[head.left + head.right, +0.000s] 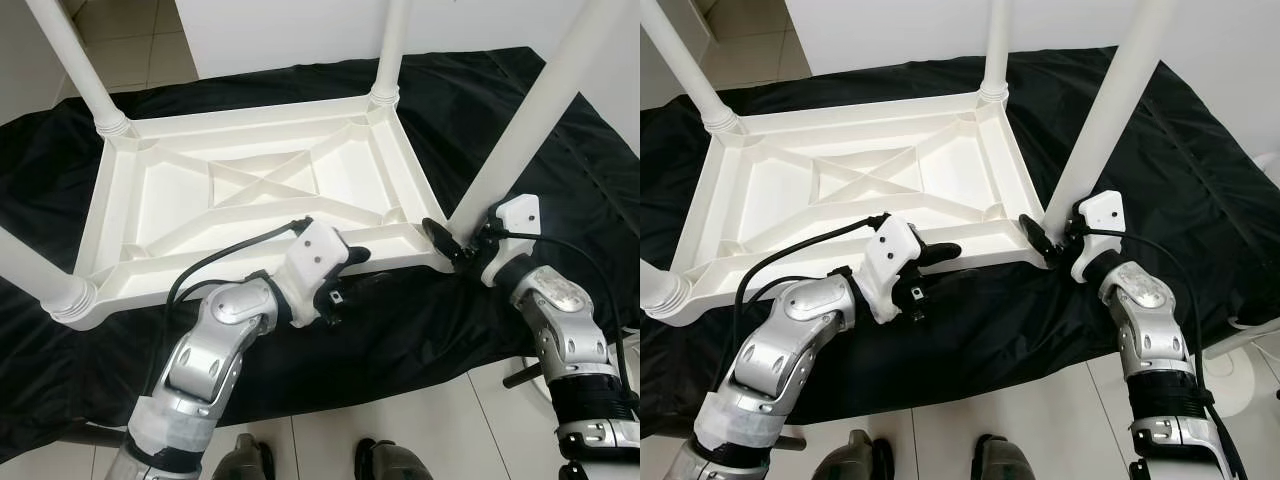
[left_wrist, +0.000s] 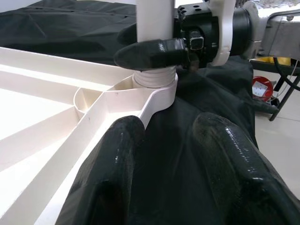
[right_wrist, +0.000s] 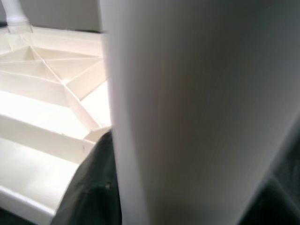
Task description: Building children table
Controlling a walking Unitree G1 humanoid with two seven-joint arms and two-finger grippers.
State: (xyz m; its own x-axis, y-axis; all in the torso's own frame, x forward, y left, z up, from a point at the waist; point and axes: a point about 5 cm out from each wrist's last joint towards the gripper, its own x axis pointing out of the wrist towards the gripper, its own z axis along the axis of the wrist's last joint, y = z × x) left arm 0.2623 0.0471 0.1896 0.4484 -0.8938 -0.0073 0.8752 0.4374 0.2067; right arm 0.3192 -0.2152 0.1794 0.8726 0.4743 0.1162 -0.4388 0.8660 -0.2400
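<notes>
Nearest the head camera, the robot's two silver arms reach down to an upturned white children's table (image 1: 250, 190) lying top-down on a black cloth (image 1: 560, 150), with its four legs pointing up. Taking the near right leg (image 1: 530, 120) as landmark: the right gripper (image 1: 452, 243) sits at that leg's base, one black finger on each side of it, apparently pinching it just above the corner socket (image 1: 440, 258); the left gripper (image 1: 345, 262) rests along the table's near rim, well to the left of that leg. In the left wrist view, the left gripper's fingers (image 2: 117, 159) are spread, one against the rim and one over the cloth, holding nothing, and they point toward the leg's ribbed foot (image 2: 154, 77) seated in the socket, where the right gripper's finger (image 2: 150, 50) crosses in front of it. In the right wrist view the leg (image 3: 187, 112) stands very close and blurred, with the table's ribbed underside (image 3: 47, 93) beyond. The leg's long axis runs upright, so seating it probably means turning or pressing along that axis, and the right arm is the nearer one.
</notes>
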